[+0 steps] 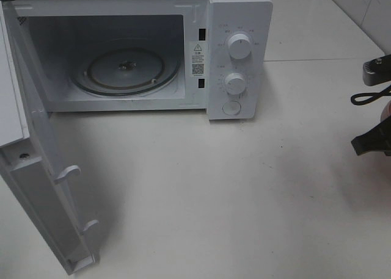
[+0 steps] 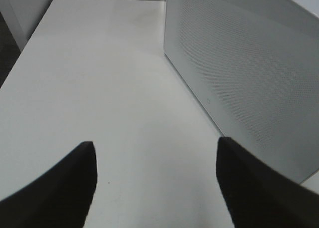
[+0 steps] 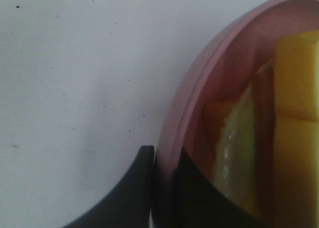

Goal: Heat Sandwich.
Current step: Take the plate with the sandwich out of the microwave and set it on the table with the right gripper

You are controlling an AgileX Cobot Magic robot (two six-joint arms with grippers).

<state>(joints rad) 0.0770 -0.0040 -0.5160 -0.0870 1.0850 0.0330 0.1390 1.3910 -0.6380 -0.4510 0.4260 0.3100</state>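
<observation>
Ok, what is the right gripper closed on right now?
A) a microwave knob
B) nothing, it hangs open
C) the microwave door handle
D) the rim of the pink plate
D: in the right wrist view the right gripper has one finger on each side of the pink plate's rim, pinching it, with the sandwich lying on the plate.

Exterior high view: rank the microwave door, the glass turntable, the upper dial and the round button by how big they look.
1. Microwave door, though it is nearest the camera.
2. Glass turntable.
3. Upper dial.
4. Round button, close to the dial, so that order is unsure.
</observation>
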